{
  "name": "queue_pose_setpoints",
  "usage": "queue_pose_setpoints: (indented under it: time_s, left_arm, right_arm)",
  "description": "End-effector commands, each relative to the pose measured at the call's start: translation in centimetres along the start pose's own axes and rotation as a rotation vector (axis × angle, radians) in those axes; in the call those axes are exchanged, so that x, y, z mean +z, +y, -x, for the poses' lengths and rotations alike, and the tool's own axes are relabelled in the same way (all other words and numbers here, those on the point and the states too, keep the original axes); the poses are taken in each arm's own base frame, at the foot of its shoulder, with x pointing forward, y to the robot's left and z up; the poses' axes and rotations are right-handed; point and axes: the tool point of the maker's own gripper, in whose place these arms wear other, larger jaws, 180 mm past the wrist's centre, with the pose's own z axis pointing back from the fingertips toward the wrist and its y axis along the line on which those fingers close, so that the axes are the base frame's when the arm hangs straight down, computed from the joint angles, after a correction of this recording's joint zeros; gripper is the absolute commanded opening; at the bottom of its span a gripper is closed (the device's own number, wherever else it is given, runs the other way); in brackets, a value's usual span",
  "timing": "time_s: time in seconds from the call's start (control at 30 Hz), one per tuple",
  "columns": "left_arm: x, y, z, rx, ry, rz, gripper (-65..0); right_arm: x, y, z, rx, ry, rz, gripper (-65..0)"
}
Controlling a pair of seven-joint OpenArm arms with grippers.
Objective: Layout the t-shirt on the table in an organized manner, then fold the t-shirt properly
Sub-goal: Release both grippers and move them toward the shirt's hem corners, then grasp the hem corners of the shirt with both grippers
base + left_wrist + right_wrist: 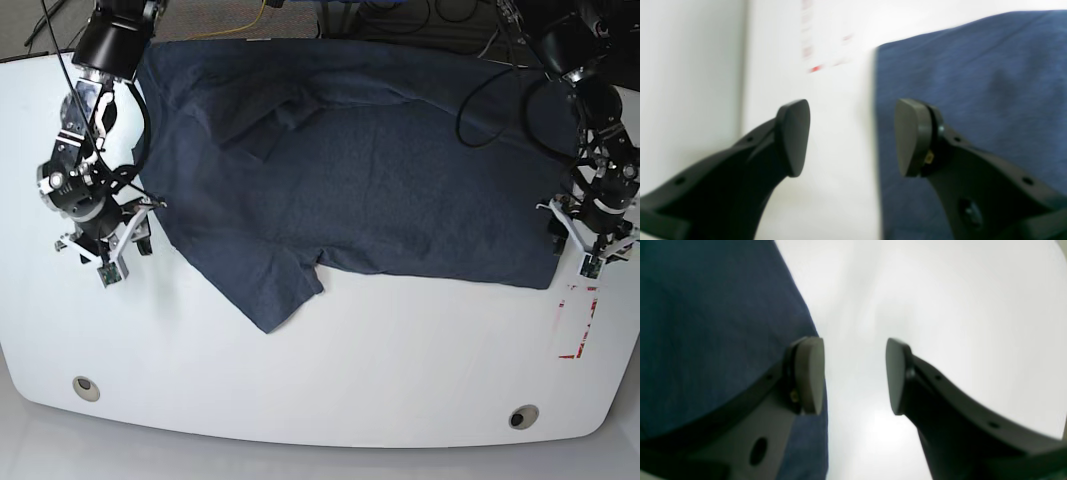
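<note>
The dark navy t-shirt (380, 170) lies spread across the far half of the white table (350, 370), plain side up. One sleeve (275, 290) points toward the near edge, and a fold bunches near the top left. At the shirt's left edge, my right gripper (125, 255) is open. In its wrist view the right gripper (855, 375) has one finger over the t-shirt (706, 323) and one over the bare table (940, 306). My left gripper (572, 250) is open at the shirt's right corner. The left gripper (853, 136) straddles the t-shirt (973, 66) hem, with nothing between its pads.
A red tape outline (578, 320) marks the table just near of my left gripper and shows blurred in the left wrist view as red tape (826, 60). Two round grommet holes (86, 388) (519, 416) sit near the front edge. Cables hang behind the table.
</note>
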Motion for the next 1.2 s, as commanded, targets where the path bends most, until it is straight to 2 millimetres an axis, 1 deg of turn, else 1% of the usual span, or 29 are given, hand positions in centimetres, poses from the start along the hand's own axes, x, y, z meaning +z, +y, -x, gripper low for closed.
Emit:
queue_pose_setpoints:
  time_s: [0.0,0.07,0.13,0.2,0.3,0.37,0.53,0.73,0.83,0.97,1.03,1.07,1.17]
  left_arm:
    - [-0.5,0.6,-1.9,0.008,-0.063,-0.017,-27.6]
    - [-1.0,0.5,-2.0,0.005,-0.061,-0.009,-27.6]
    - [-1.4,0.9,-2.7,-0.004,-0.066,-0.008,-27.6]
    - [-2.1,0.8,-2.8,0.003,-0.061,0.005,-27.6]
    - [-3.2,0.5,-2.2,0.029,-0.038,0.026,-27.6]
    - [-3.8,0.4,-1.8,0.047,-0.024,0.037,-27.6]
    - [-5.4,0.3,-1.7,0.095,-0.013,0.062,-27.6]
    - [-6.3,-0.1,-1.9,0.127,-0.057,0.081,-27.6]
    - [-6.5,-0.2,-1.7,0.133,-0.056,0.086,-27.6]
    - [-6.5,-0.2,-1.5,0.136,-0.051,0.087,-27.6]
    - [-6.5,-0.2,-1.5,0.136,-0.051,0.087,-27.6]
    - [-6.5,-0.2,-1.5,0.136,-0.051,0.087,-27.6]
    - [-6.5,-0.2,-1.6,0.136,-0.054,0.086,-27.6]
  right_arm:
    - [-0.4,-1.4,-2.2,-0.005,-0.043,0.016,-36.3]
    - [-1.4,-1.2,-2.5,-0.016,-0.037,-0.004,-36.4]
    - [-2.4,-1.0,-3.1,-0.024,-0.034,-0.026,-36.4]
    - [-3.2,-1.0,-3.6,-0.036,-0.036,-0.042,-36.4]
    - [-4.5,-1.0,-4.3,-0.063,-0.046,-0.069,-36.4]
    - [-5.3,-1.1,-4.3,-0.089,-0.044,-0.083,-36.4]
    - [-7.3,-0.9,-3.5,-0.160,-0.017,-0.123,-36.4]
    - [-8.8,-0.3,-1.8,-0.229,0.020,-0.166,-36.4]
    - [-9.3,0.2,-0.9,-0.248,0.038,-0.185,-36.4]
    - [-9.4,0.6,-0.3,-0.257,0.051,-0.194,-36.4]
    - [-9.5,1.1,0.3,-0.261,0.062,-0.202,-36.4]
    - [-9.6,1.9,0.5,-0.270,0.064,-0.218,-36.4]
    - [-9.6,2.5,0.4,-0.296,0.050,-0.239,-36.4]
